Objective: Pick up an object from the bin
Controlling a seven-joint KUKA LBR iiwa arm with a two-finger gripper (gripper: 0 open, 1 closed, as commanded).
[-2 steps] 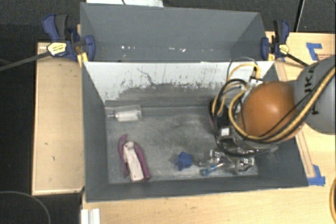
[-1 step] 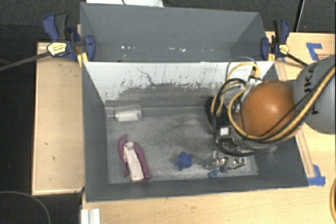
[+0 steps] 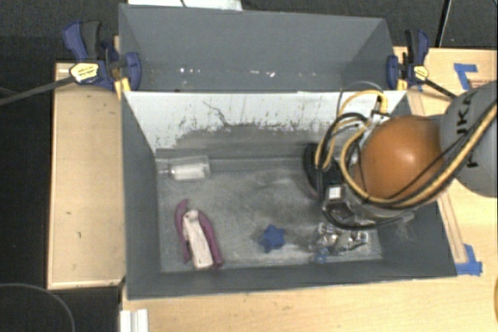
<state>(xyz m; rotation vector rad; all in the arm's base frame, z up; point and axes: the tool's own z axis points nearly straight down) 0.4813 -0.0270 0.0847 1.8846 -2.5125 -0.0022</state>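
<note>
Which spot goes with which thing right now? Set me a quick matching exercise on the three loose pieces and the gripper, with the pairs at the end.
Things:
1. clear pale piece
2. purple and cream piece
3. small blue piece
4. gripper

Places in the camera view:
A. lower middle
B. lower right
C. upper left, by the back wall
D. lower left

Pairs: 1-C, 2-D, 3-A, 4-B

Black lettering beginning "K" stands on the grey arm link [image 3: 471, 138], just right of the orange cover [image 3: 397, 155]; the rest is illegible.
</note>
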